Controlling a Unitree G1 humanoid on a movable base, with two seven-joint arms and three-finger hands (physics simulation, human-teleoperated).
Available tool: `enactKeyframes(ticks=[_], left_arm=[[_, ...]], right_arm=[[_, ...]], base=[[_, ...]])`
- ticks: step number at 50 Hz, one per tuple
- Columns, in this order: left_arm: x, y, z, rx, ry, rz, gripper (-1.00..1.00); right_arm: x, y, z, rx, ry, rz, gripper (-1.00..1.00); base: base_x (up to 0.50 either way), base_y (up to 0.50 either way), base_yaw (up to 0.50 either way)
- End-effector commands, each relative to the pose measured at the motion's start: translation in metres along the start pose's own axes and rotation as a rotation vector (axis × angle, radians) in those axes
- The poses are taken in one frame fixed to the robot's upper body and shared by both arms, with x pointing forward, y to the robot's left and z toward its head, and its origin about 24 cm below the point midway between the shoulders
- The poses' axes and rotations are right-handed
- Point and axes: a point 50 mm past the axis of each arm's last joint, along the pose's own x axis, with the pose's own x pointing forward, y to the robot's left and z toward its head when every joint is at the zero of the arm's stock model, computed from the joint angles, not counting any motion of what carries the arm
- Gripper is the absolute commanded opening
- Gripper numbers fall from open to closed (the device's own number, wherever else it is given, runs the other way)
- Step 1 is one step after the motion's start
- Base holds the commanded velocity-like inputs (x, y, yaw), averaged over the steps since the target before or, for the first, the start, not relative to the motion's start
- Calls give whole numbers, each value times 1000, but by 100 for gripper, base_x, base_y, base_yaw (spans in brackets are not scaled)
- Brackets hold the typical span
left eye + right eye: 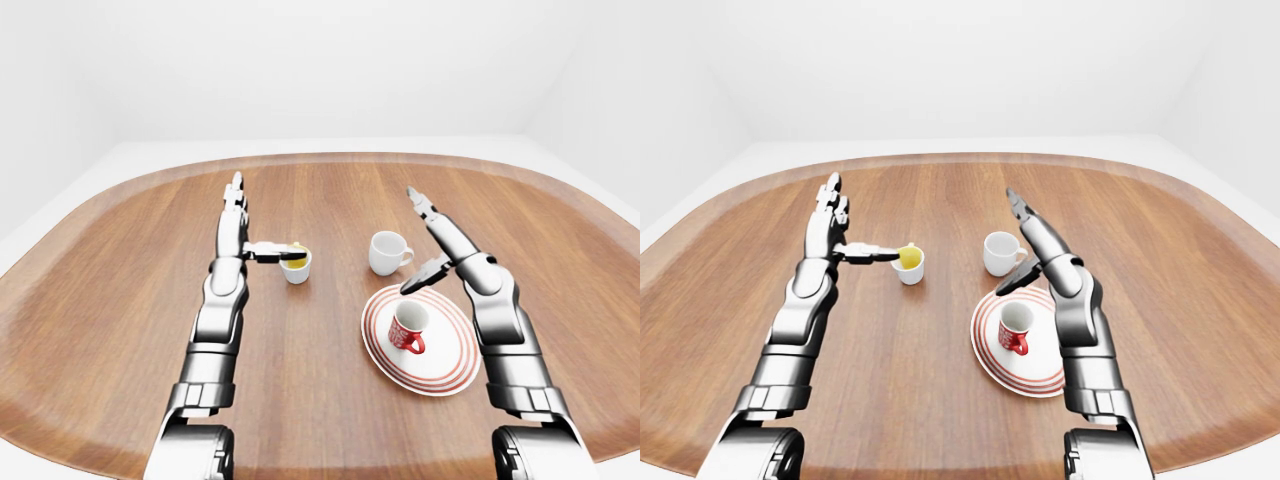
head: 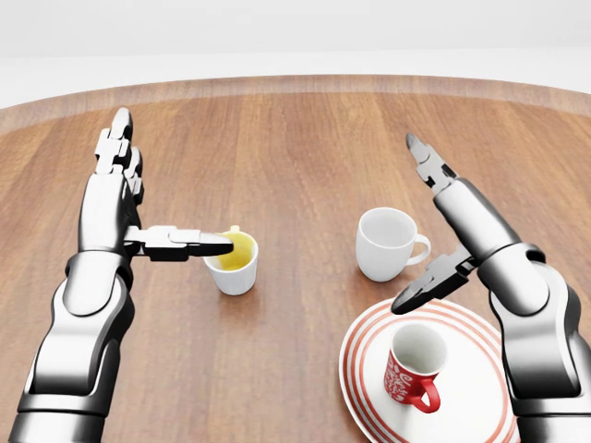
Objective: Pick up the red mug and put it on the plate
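Observation:
The red mug (image 2: 411,371) stands upright on the white plate with red rings (image 2: 473,392) at the lower right of the head view, its handle toward the view's bottom. My right hand (image 2: 411,226) is open above the plate. Its long fingers (image 2: 427,164) point to the view's top and its thumb (image 2: 420,291) hangs just above the mug's rim, apart from it. My left hand (image 2: 174,180) is open at the left, and its thumb (image 2: 189,243) reaches over a small cup.
A white cup with a yellow inside (image 2: 233,265) stands under my left thumb. A plain white mug (image 2: 383,242) sits just above the plate, close to my right hand. The round wooden table (image 1: 120,300) stretches wide on all sides.

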Motion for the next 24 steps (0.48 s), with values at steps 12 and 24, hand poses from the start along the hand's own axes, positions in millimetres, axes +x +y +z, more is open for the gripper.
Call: enactKeyframes(ticks=[12,24], left_arm=[[-5,8,47,-3,-203,12,100],[-17,13,100,-26,-430,17,100]], right_arm=[[-6,-44,63,-48,-248,-146,100],[-22,-77,100,-27,-428,-302,100]], base=[[0,0,0],[0,0,0]])
